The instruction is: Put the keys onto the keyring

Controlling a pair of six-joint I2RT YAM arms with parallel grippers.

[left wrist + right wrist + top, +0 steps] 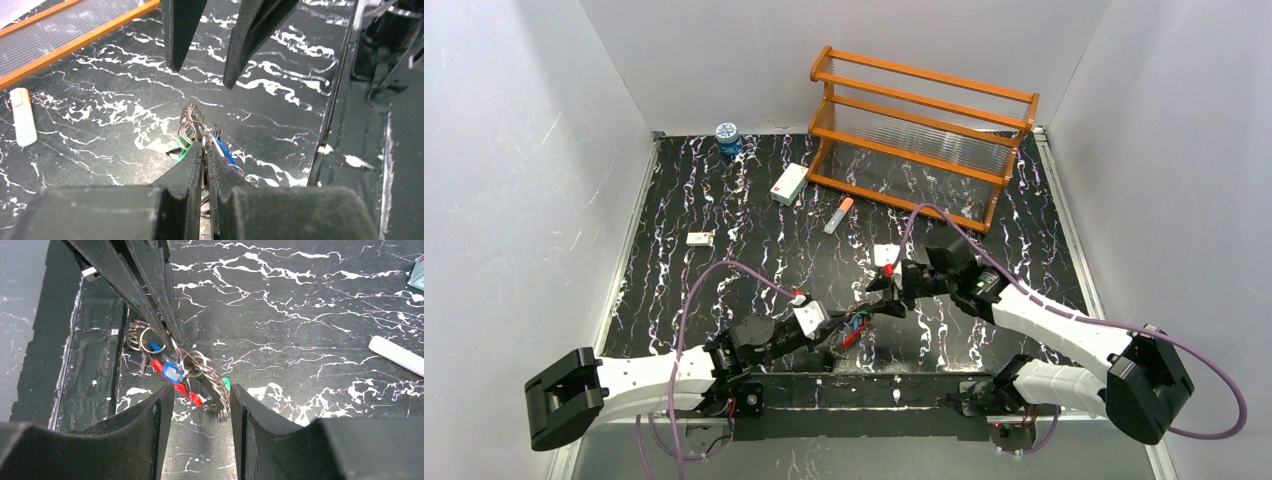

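Left gripper (pixel 205 150) was clenched tight on the tangle, its two fingers pinched together with the silvery wire loops bunching out right at the tips. So the keys (pixel 171 372) were up off the table (pixel 724 250), hanging from that pinch: a blue head and a green head stuck out either side of the left fingers, plus a little blue tag on the near side in the right wrist view. The keyring (pixel 194 397) was in the same clump, with its red stretch running slantwise under the left fingertips and dipping towards the right gripper.

Right gripper (pixel 201 390) was let go, jaws spread with a clear gap and nothing clamped. It faced the left one head-on, tips just short of the bunch, with the lowest wire loops and the red bit sitting in its gap. Couldn't tell if its right-hand finger was brushing the loops or not.

An orange-and-white tube (pixel 838 215) lay well beyond both grippers, towards the wooden rack (pixel 919 130).
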